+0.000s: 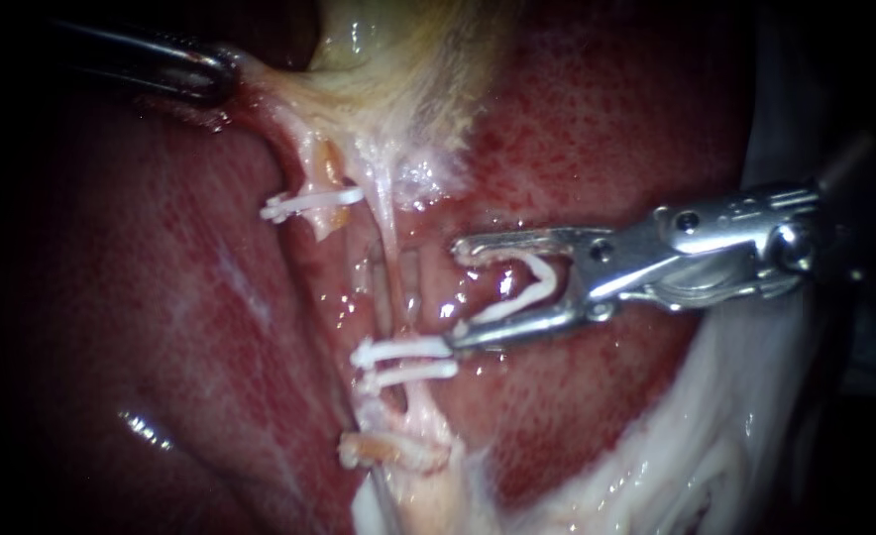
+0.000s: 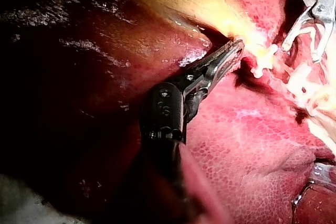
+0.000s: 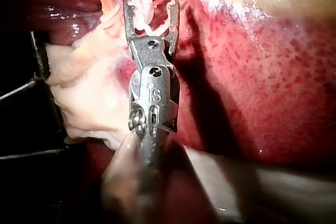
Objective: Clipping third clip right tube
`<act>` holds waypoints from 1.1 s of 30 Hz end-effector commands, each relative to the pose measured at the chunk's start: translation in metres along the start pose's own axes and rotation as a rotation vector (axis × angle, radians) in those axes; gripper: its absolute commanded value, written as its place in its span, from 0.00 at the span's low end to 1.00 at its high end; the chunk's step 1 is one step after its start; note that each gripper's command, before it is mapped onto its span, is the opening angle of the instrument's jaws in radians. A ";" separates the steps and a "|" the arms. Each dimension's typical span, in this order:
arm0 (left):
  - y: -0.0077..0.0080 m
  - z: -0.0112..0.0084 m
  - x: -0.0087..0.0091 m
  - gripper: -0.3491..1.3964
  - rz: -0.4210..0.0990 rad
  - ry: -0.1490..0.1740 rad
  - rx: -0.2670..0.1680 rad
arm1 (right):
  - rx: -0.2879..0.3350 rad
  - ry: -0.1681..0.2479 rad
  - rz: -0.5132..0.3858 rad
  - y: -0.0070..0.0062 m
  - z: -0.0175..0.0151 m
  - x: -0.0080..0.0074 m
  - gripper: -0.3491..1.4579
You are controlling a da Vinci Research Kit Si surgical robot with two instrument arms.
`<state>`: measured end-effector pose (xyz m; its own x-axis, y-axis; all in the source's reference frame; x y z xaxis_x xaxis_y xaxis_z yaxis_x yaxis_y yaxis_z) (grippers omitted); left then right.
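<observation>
Endoscope: right instrument (image 1: 456,295) enters from 3 o'clock, jaws spread wide with a loaded clip (image 1: 542,289) seated between them and touching both; the jaw tips stop just short of the right tube (image 1: 390,267), a thin strand running 12-to-6 through the centre, so the tube is beside the tips, not between them; the lower jaw tip sits at the upper of two clips (image 1: 403,351) on that tube toward 6 o'clock, can't tell whether they actually touch; left tube (image 1: 321,173) at 10 o'clock of centre carries a single clip (image 1: 309,203); left instrument (image 1: 222,71) at 11 o'clock, shaft mostly lost in shadow, jaws clamped on a fold of gallbladder (image 1: 398,59) stretched taut toward them; left wrist view shows those jaws lying narrow with the tip buried in yellow tissue, so the bite itself is hidden; liver (image 1: 161,297) fills the 9 o'clock side; white fibrous material (image 1: 715,446) at 5 o'clock, kind unclear; right wrist view: the tube ahead of the wide jaws is hard to separate from the pale tissue around it; shaft base is blurred
</observation>
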<state>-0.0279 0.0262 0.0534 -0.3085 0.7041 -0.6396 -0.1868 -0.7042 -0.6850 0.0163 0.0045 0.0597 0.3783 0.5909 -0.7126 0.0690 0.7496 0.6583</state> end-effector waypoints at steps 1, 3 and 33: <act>0.0000 0.0000 0.0000 0.00 0.000 0.000 0.001 | 0.004 -0.001 0.007 0.0003 0.0004 -0.0002 0.47; 0.0000 0.0000 0.0000 0.00 0.000 0.000 0.001 | 0.013 0.000 0.021 0.0009 0.0013 -0.0007 0.47; 0.0000 0.0000 0.0000 0.00 0.000 0.000 0.000 | 0.244 0.293 0.247 0.0019 0.0037 0.0019 0.46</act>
<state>-0.0278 0.0262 0.0533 -0.3085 0.7042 -0.6395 -0.1882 -0.7042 -0.6846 0.0206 0.0060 0.0604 0.1326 0.8331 -0.5370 0.2419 0.4982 0.8326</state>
